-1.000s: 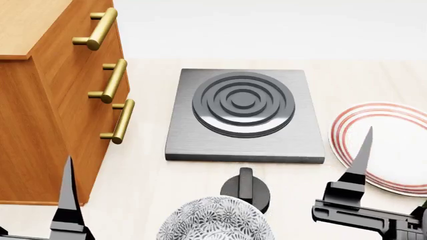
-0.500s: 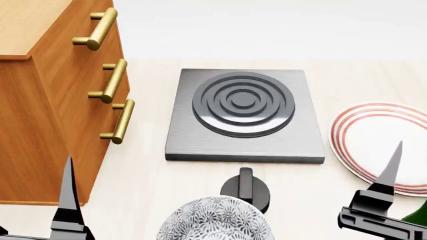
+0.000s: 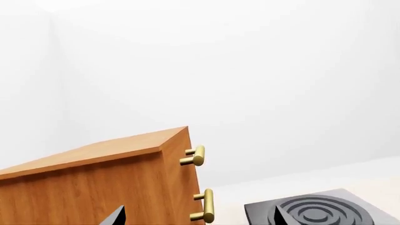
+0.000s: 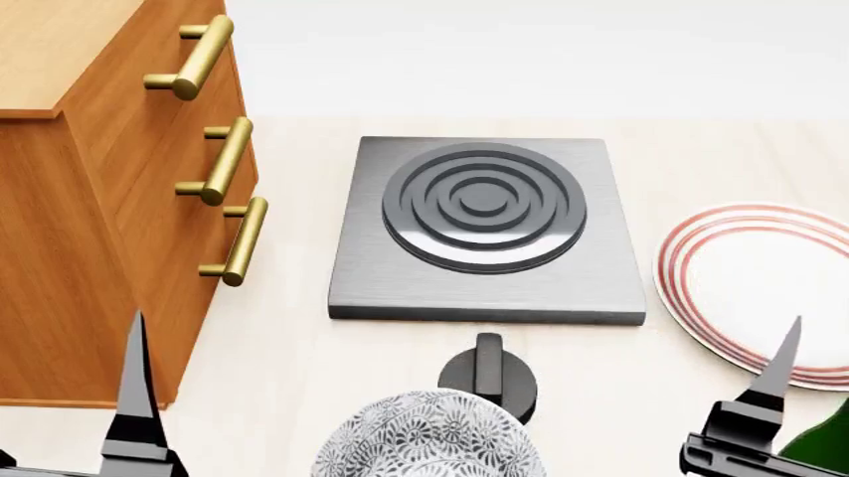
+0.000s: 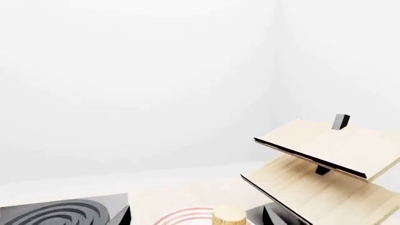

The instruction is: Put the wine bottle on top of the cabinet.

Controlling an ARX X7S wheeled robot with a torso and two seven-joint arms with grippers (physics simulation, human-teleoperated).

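Right gripper [image 5: 194,216] open around the bottle [image 5: 229,216] cork.
Probably too high; closing there could tip it.

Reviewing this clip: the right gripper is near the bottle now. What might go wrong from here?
1. The right gripper has only the cork between its fingertips; the green bottle sits at the head view's edge, so a misjudged grasp could tip it.
2. The plate and rack are close by; a toppled bottle may strike either.
3. Carrying it to the cabinet means crossing the bowl and burner, then lifting high.
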